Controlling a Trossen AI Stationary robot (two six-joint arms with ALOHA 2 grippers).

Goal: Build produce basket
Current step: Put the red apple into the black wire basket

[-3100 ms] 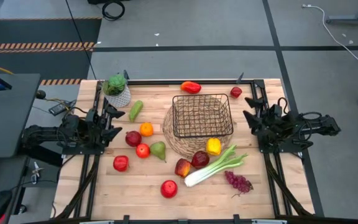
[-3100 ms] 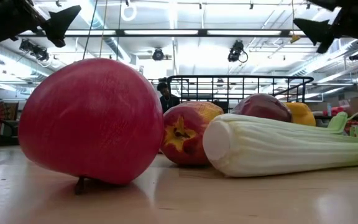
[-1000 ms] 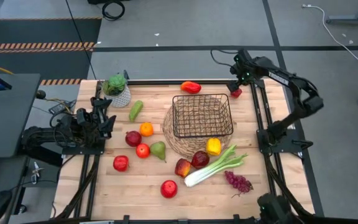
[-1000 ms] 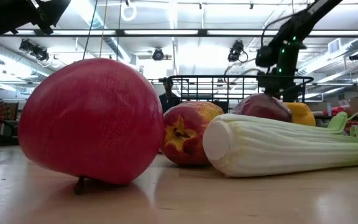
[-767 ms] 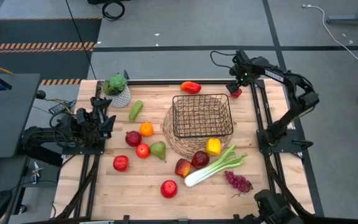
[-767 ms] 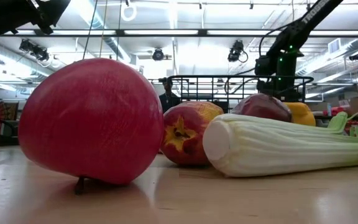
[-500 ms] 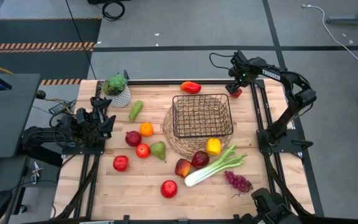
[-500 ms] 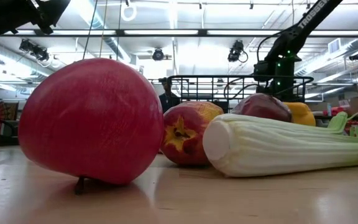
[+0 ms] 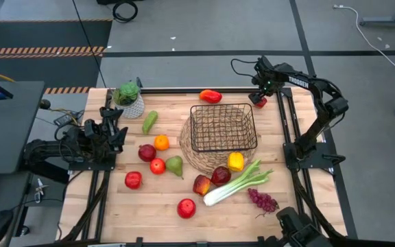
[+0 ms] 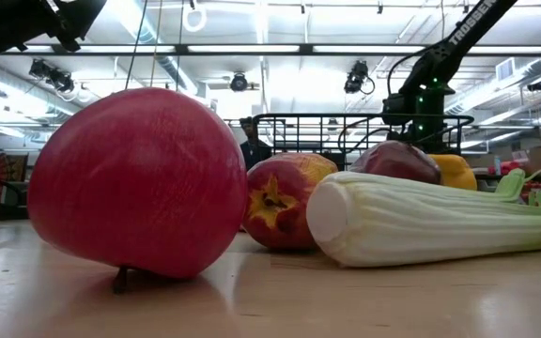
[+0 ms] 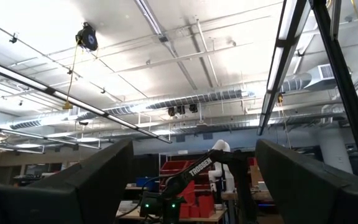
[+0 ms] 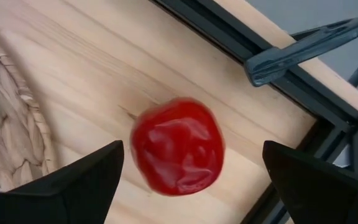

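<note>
- Centrally, the basket, a black wire-mesh one, sits on a round woven mat near the middle of the table, and nothing shows inside it.
- A red pepper lies at 12 o'clock from the basket, and a small red fruit lies at about 2 o'clock near the table's corner.
- At 5 to 6 o'clock, on the mat's edge, sit a yellow pepper, a dark red apple and a red-and-yellow apple; the celery lies slanted just beside them, and the purple grapes are a little farther out.
- At 8 to 9 o'clock are an orange, a green pear and three red apples, with another red apple toward 7 o'clock.
- A green cucumber lies at 10 o'clock, beside a potted plant.
- The right gripper hangs over the small red fruit, its fingers spread wide on either side of the fruit and not touching it.
- The left gripper waits at the table's 9 o'clock edge, its fingers apart and holding nothing, pointing up toward the ceiling.
- In the low view a person stands in the room far behind the table.
</note>
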